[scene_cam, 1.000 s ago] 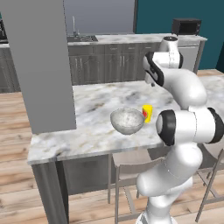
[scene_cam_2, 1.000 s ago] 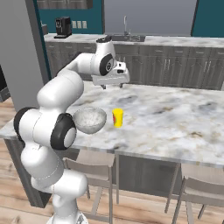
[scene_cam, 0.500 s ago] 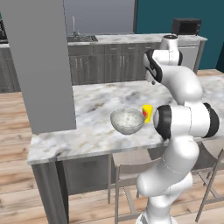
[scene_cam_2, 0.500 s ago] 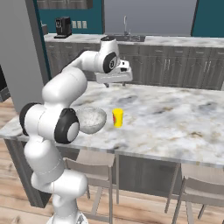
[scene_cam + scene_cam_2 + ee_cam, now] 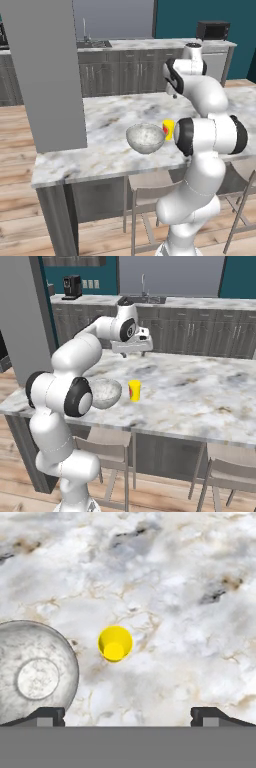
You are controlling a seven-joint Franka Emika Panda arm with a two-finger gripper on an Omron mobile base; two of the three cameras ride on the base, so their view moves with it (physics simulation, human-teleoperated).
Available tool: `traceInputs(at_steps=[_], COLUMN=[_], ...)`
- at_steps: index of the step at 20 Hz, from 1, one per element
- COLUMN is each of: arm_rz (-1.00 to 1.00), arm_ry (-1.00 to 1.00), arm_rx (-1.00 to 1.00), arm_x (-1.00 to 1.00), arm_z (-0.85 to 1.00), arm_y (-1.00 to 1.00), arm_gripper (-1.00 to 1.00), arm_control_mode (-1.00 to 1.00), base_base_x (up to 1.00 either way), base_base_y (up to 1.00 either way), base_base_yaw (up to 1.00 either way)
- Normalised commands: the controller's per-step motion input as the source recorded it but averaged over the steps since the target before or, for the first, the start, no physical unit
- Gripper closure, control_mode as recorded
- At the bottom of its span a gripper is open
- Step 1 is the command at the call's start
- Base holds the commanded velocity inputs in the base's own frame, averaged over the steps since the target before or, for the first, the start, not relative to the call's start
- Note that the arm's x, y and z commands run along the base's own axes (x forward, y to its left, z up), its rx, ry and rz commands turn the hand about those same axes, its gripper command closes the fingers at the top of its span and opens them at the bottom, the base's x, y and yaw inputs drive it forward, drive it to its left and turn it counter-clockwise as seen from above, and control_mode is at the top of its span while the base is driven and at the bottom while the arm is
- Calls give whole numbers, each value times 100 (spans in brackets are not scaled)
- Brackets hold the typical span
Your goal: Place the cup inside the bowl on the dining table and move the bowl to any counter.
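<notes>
The small yellow cup [image 5: 115, 643] stands upright just beside the speckled grey-white bowl [image 5: 35, 674], directly below the released, wide-spread pincer [image 5: 133, 352].

arm: shifted slightly toward cup in both base views | gripper [image 5: 134, 354]: shifted right, now high over bench [image 5: 200, 386] behind cup [image 5: 134, 390] | elbow: rolled toward cup, hides more of bowl [image 5: 107, 393]
</notes>
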Motion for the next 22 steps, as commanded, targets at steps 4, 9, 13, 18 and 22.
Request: traceInputs(at_steps=[4, 9, 13, 18, 22], arm_rz=[0, 0, 0, 0, 0], arm_ry=[0, 0, 0, -1, 0], arm_rx=[0, 0, 0, 5, 5], arm_x=[13, 13, 20, 12, 6], arm_z=[-12, -13, -4, 0, 0], arm_y=[0, 0, 0, 0, -2], arm_gripper=[-100, -100, -100, -100, -100], arm_control_mode=[-100, -100, -100, -100, -100], base_base_x=[0, 0, 0, 0, 0], base_base_y=[0, 0, 0, 0, 0], base_base_yaw=[0, 0, 0, 0, 0])
